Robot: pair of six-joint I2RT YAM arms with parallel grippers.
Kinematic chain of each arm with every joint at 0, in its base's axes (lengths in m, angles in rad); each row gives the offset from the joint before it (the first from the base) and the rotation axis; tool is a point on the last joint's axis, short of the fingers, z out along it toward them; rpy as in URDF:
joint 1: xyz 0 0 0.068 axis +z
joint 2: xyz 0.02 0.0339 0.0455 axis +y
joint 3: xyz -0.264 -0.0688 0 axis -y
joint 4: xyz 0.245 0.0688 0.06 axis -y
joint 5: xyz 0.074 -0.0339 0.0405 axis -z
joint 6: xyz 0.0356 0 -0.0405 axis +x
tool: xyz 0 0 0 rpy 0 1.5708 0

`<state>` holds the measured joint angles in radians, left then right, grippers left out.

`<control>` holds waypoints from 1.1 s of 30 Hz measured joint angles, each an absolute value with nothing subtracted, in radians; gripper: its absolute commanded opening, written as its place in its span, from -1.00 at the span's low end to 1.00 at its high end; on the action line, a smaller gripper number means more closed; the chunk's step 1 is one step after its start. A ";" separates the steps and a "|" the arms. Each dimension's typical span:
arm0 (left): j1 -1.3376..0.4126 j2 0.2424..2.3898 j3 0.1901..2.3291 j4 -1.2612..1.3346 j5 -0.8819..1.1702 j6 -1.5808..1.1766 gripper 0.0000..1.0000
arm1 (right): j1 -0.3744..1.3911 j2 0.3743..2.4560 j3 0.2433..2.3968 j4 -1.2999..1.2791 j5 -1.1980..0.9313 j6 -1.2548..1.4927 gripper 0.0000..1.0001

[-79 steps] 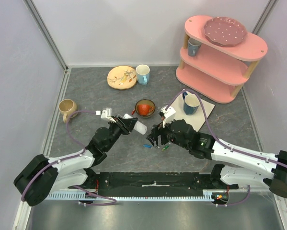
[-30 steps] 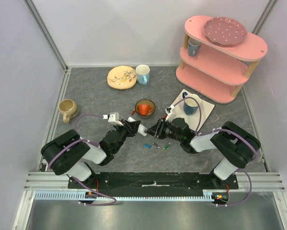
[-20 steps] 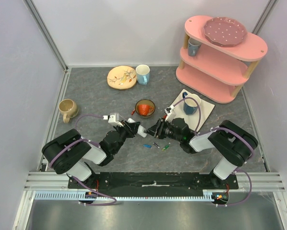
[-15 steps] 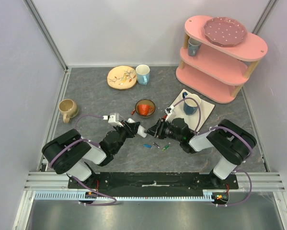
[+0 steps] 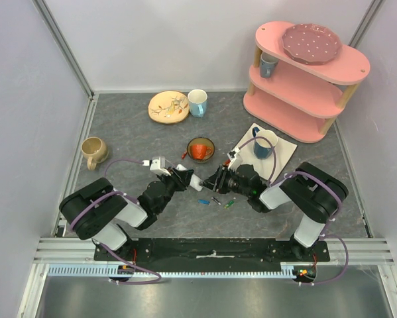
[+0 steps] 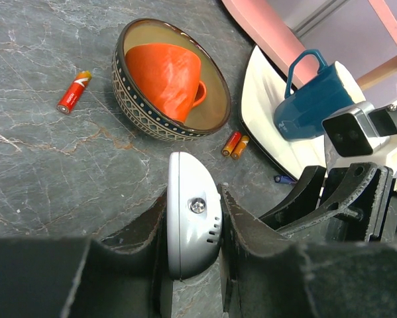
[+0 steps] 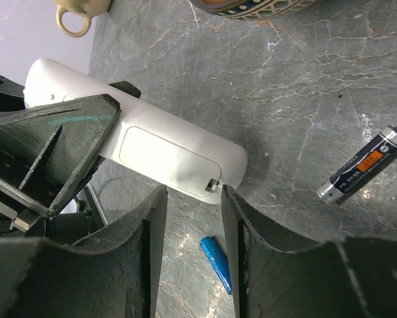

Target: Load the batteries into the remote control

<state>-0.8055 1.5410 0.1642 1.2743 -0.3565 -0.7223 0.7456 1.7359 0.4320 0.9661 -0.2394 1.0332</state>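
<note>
My left gripper (image 5: 183, 175) is shut on the white remote control (image 5: 193, 179) and holds it on edge just above the table; its rounded end shows between my fingers (image 6: 193, 215). In the right wrist view the remote's (image 7: 152, 142) back faces me with its battery cover closed. My right gripper (image 7: 192, 193) is open, its tips at the remote's free end beside the cover latch (image 7: 213, 185). A blue battery (image 7: 218, 264) and a dark battery (image 7: 362, 164) lie on the table below. From above, blue (image 5: 203, 201), dark (image 5: 215, 199) and green (image 5: 229, 204) batteries lie together.
A patterned bowl (image 6: 140, 111) holding an orange cup stands just behind the grippers. A red battery (image 6: 73, 92) and two more (image 6: 235, 143) lie near it. A teal mug (image 5: 264, 142) on a white mat, a pink shelf (image 5: 304, 99), a plate (image 5: 168, 106) and two mugs stand farther off.
Since 2.6 s ago both arms have folded back and my right gripper has closed in on the remote's free end. Over the last second almost nothing has moved.
</note>
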 measured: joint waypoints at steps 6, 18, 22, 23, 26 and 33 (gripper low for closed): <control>-0.810 1.545 0.164 1.274 -0.356 -0.729 -0.96 | 0.746 1.746 0.432 0.993 -0.251 1.038 -0.08; -0.816 1.554 0.163 1.274 -0.357 -0.731 -0.96 | 0.746 1.782 0.432 1.017 -0.266 1.057 -0.09; -0.819 1.558 0.163 1.275 -0.358 -0.731 -0.96 | 0.746 1.782 0.432 1.028 -0.266 1.060 -0.09; -0.820 1.558 0.163 1.275 -0.358 -0.731 -0.96 | 0.746 1.783 0.432 1.028 -0.266 1.060 -0.09; -0.820 1.558 0.163 1.275 -0.359 -0.731 -0.96 | 0.746 1.785 0.432 1.031 -0.267 1.063 -0.09; -0.821 1.562 0.163 1.281 -0.364 -0.731 -0.96 | 0.742 1.804 0.432 1.056 -0.274 1.078 -0.19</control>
